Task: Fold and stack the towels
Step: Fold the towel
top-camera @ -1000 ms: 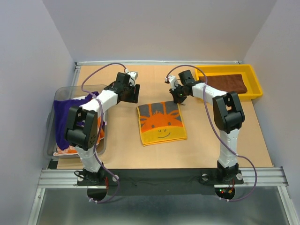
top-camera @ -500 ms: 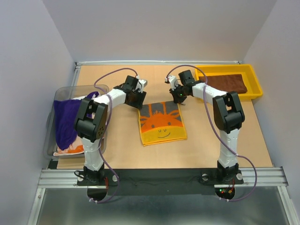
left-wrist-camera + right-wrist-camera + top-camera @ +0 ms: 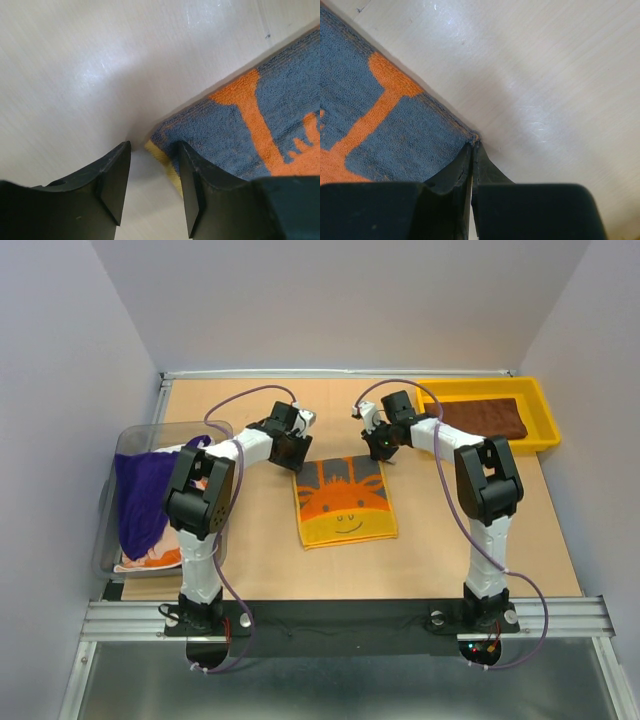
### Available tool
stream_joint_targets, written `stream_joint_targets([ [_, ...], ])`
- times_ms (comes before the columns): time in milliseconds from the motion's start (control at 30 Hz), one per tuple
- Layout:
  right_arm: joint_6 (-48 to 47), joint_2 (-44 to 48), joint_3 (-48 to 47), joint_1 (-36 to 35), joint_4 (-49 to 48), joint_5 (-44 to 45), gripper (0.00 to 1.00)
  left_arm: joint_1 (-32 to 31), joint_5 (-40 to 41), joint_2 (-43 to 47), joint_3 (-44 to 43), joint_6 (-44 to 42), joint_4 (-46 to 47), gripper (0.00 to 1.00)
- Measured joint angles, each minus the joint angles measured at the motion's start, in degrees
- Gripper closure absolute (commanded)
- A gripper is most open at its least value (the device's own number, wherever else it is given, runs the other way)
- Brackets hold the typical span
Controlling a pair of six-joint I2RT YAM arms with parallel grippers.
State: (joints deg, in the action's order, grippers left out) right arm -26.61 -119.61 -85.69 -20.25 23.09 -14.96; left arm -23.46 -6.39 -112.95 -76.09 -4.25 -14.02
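Note:
A patterned towel [image 3: 345,502], grey, orange and yellow with a smiling face, lies flat mid-table. My left gripper [image 3: 296,452] is at its far left corner. In the left wrist view the gripper [image 3: 153,150] is open, its jaws either side of the towel's [image 3: 260,125] turned-up yellow corner [image 3: 162,159], without pinching it. My right gripper [image 3: 381,450] is at the far right corner; in the right wrist view it [image 3: 473,147] is shut on the tip of the towel [image 3: 380,125]. A dark brown towel [image 3: 480,418] lies folded in the yellow tray [image 3: 540,405].
A clear bin [image 3: 130,440] at the left edge holds a purple towel [image 3: 140,495] over an orange-and-white one [image 3: 150,558]. The yellow tray sits at the far right corner. Raised table rails run along the back and sides.
My left gripper has moved a short way right to the patterned towel's far left corner. The right arm has not moved.

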Motion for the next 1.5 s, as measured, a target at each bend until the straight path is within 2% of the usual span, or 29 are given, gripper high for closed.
stream_joint_targets([
  [133,0.00,0.22,0.39,0.00,-0.52,0.04,0.99,0.00,-0.48,-1.40,-1.73,-0.07,-0.13,0.51],
  [167,0.00,0.22,0.42,0.00,-0.57,0.04,0.99,0.00,-0.79,-1.84,-2.34,-0.07,-0.15,0.57],
  [233,0.00,0.33,0.79,0.00,-0.85,0.02,0.99,0.04,-1.18,-2.36,-2.91,-0.11,-0.04,0.62],
  [333,-0.02,0.52,1.14,0.00,-1.20,0.02,0.99,0.33,-1.95,-3.02,-3.58,-0.26,0.15,0.66],
  [367,-0.02,0.52,1.16,0.00,-1.22,0.02,1.00,0.46,-2.25,-3.23,-3.85,-0.28,0.20,0.72],
  [433,-0.02,0.52,1.16,0.00,-1.25,0.04,0.99,0.55,-2.80,-3.45,-4.00,-0.37,0.42,0.76],
  [500,-0.02,0.55,1.16,0.00,-1.25,0.07,0.99,0.61,-3.43,-3.65,-4.22,-0.44,0.63,0.83],
  [533,-0.04,0.55,1.16,0.00,-1.25,0.13,0.99,0.63,-3.78,-3.67,-4.22,-0.46,0.72,0.92],
  [567,-0.04,0.55,1.16,0.00,-1.25,0.20,0.99,0.66,-4.04,-3.67,-4.22,-0.50,0.76,0.96],
  [700,-0.02,0.59,1.16,0.00,-1.25,0.63,1.00,0.70,-4.57,-3.65,-4.22,-0.85,0.76,1.00],
  [967,0.02,0.98,0.98,-0.26,-0.57,3.39,0.99,0.70,-3.39,-2.21,-2.97,-1.27,1.07,1.00],
  [1500,1.88,7.61,0.83,-0.57,0.98,4.46,0.99,0.61,-2.40,10.10,6.84,1.16,7.69,1.00],
])
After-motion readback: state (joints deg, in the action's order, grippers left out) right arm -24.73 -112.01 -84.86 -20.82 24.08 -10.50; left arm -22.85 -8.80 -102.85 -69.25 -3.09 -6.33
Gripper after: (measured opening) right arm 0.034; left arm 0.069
